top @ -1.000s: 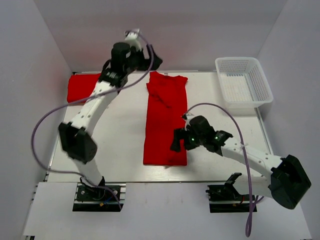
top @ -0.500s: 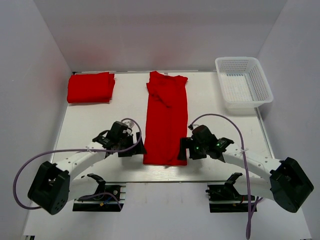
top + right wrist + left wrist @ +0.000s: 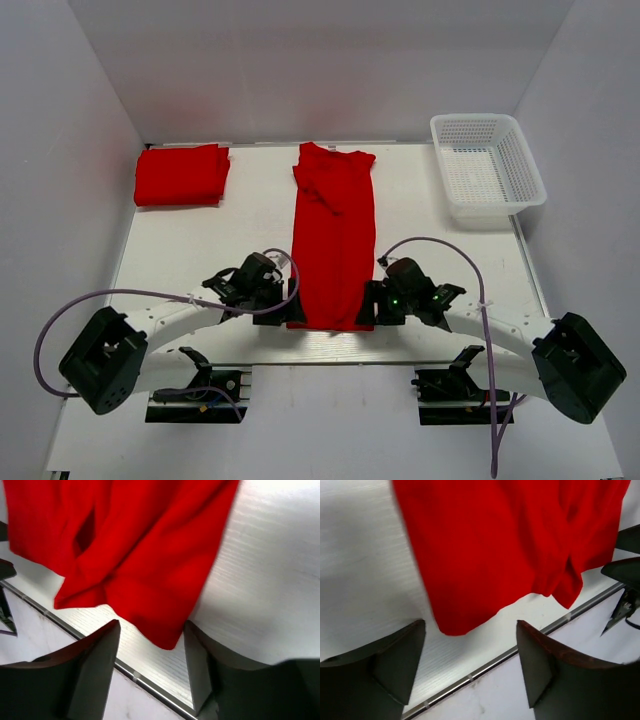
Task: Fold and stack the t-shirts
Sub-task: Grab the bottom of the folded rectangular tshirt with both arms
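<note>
A red t-shirt, folded lengthwise into a long strip, lies down the middle of the table with its collar end at the back. Another folded t-shirt rests at the back left. My left gripper sits low at the strip's near left corner, open. In the left wrist view that corner of the t-shirt lies just beyond the gap of the left gripper. My right gripper is at the near right corner, open. In the right wrist view the corner of the t-shirt pokes between the tips of the right gripper.
A white mesh basket stands at the back right. The metal rail of the table's near edge runs just under both grippers. White walls close in the left, right and back sides.
The left arm has swung from the back left, over the folded t-shirt, down to the strip's near left corner. The right gripper has slid toward the near edge to the near right corner.
</note>
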### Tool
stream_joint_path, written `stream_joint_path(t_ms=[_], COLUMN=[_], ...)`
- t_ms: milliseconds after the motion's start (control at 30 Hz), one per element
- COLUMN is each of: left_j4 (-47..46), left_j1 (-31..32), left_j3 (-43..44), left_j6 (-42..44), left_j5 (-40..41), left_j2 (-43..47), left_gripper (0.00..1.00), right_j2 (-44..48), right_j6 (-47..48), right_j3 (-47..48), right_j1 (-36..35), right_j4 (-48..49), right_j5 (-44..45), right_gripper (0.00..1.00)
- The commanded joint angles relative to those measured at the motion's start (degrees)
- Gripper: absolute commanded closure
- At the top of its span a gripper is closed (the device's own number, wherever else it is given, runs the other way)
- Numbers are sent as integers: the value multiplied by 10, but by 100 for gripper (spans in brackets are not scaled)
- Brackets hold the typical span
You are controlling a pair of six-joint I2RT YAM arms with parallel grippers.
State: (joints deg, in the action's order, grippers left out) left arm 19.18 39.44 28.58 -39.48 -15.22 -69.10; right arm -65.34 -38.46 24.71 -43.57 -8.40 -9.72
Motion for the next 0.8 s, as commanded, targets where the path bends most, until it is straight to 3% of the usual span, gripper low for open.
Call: stream_joint_path(t_ms=[0, 100, 133, 167, 233, 267, 333, 533, 767], left_j4=[22, 22, 17, 17, 4, -2, -7, 23, 70], left_j1=[17, 28, 28, 28, 34, 34, 34, 44, 50], left_j3=[-20, -34, -42, -48, -70, -79, -93, -90, -27], left_j6=[-2, -14, -20, -20, -39, -45, -51, -56, -51], left_j5=[39, 63, 70, 70, 62, 62, 56, 49, 39], left_j2=[-46, -67, -74, -81, -87, -87, -87, -48, 32], left_gripper=[18, 37, 42, 57, 72, 86, 98, 100, 100], right_j2=[-9, -12, -13, -15, -3, 4, 46, 147, 163], right_j6=[-15, -29, -33, -47, -57, -67, -68, -42, -28], right_j3=[-13, -28, -31, -33, -52, -60, -91, -109, -88], right_j1=[-1, -1, 0, 0, 1, 0, 0, -3, -6], right_j4=[-1, -4, -8, -17, -33, -33, -34, -45, -77], right_j5=[-3, 12, 25, 36, 34, 33, 26, -15, -55], right_gripper=[43, 67, 88, 96, 100, 100, 100, 100, 100])
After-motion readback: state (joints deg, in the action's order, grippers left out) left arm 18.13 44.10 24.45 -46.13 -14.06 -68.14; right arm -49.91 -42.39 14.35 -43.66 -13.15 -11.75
